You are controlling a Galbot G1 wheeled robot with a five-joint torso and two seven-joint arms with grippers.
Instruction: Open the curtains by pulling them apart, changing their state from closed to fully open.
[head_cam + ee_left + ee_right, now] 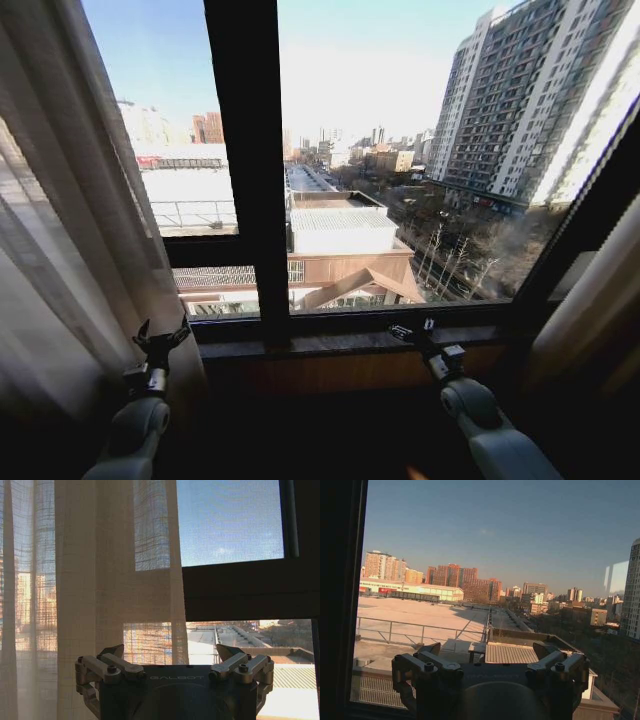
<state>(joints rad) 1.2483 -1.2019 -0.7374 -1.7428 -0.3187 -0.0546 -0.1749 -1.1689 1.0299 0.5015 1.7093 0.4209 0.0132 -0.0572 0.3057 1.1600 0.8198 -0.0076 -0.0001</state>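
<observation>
Left gripper (161,335): raised low on the robot's left, just before the gathered sheer fabric; its fingers stand spread apart with nothing between them. In the left wrist view the gripper (170,652) shows both fingers wide, one finger (112,652) against the cloth as background, but whether it touches the fabric cannot be told.

Right gripper (412,331): held up near the window sill (330,342), to the right of the central window post (245,160). Its fingers are parted and hold nothing. In the right wrist view the gripper (487,650) faces bare glass with the city roofs beyond.

Curtains (70,230): the sheer cream panel hangs bunched in pleats at the left edge of the window, clear of most of the glass. In the left wrist view the curtains (95,580) cover the part of the pane nearer the left side, their edge overlapping the dark horizontal window bar (250,587). Another pale panel (600,290) hangs gathered at the far right side.

Window: the middle panes are uncovered, showing sky, a tall apartment block (530,100) and low roofs.
</observation>
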